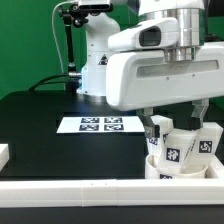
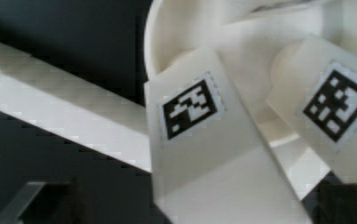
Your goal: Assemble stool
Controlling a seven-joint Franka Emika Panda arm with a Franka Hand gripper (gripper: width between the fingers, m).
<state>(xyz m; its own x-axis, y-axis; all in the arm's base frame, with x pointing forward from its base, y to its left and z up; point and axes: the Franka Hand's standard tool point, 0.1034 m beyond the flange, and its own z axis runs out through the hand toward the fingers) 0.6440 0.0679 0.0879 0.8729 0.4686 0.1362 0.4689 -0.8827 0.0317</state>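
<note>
The white stool seat lies at the front of the table toward the exterior view's right, with tagged white legs standing up from it. Three legs show their tags, one at the left, one in the middle and one further right. My gripper hangs just above them, open, its fingers spread wide on either side of the legs. In the wrist view two tagged legs fill the picture over the seat's rim. The nearer leg runs down between my dark fingertips with gaps on both sides.
The marker board lies flat on the black table behind the stool. A long white rail borders the table's front edge, and it also crosses the wrist view. A small white block sits at the exterior view's left edge.
</note>
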